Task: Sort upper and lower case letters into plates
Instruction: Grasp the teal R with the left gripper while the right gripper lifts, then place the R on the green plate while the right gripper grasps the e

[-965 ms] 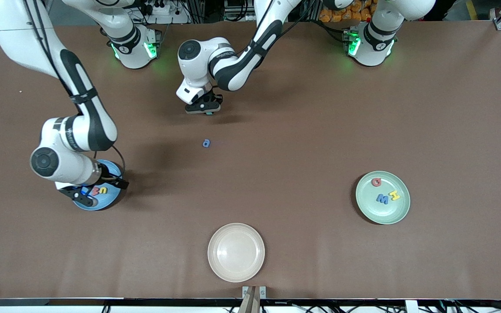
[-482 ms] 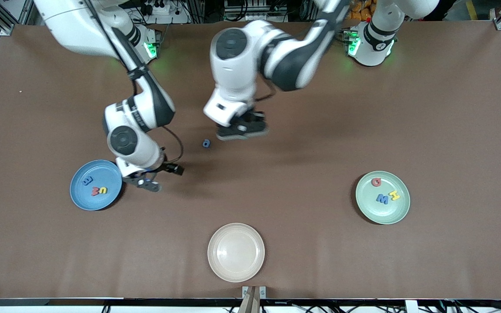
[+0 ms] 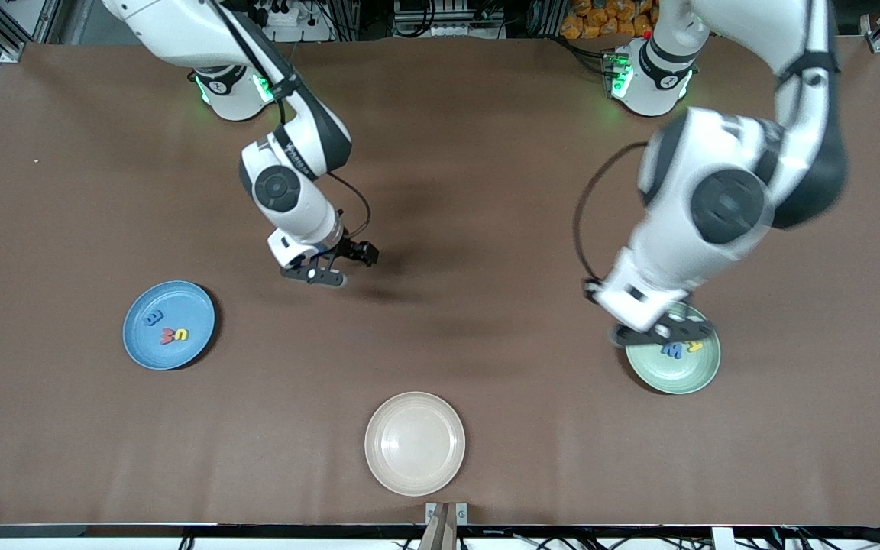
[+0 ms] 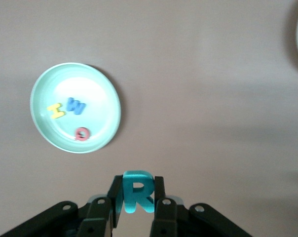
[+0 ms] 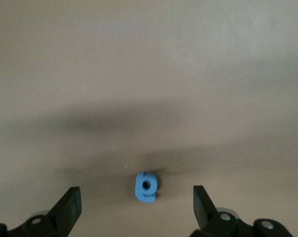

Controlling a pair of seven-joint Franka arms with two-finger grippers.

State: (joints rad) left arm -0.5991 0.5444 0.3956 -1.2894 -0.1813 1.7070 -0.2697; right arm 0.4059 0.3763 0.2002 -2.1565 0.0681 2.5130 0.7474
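My left gripper [image 3: 665,330] hangs over the rim of the mint green plate [image 3: 677,376], shut on a teal upper-case R [image 4: 137,191]. The left wrist view shows that plate [image 4: 97,136] holding a yellow letter [image 4: 55,111], a blue W [image 4: 76,105] and a red letter [image 4: 81,133]. My right gripper [image 3: 325,269] is open above mid-table. A small blue lower-case letter [image 5: 147,187] lies on the table between its fingers [image 5: 70,203], untouched. The sky blue plate [image 3: 189,357] at the right arm's end holds a blue [image 3: 153,318], a red [image 3: 168,334] and a yellow letter [image 3: 181,334].
A cream-beige plate [image 3: 415,443] sits empty near the table's front edge, midway between the two coloured plates. Brown table surface [image 3: 486,229] stretches between the arms. The robot bases stand along the top edge.
My left arm has swung from mid-table to the mint green plate with the teal R. My right arm has left the sky blue plate and now hovers over the blue lower-case letter.
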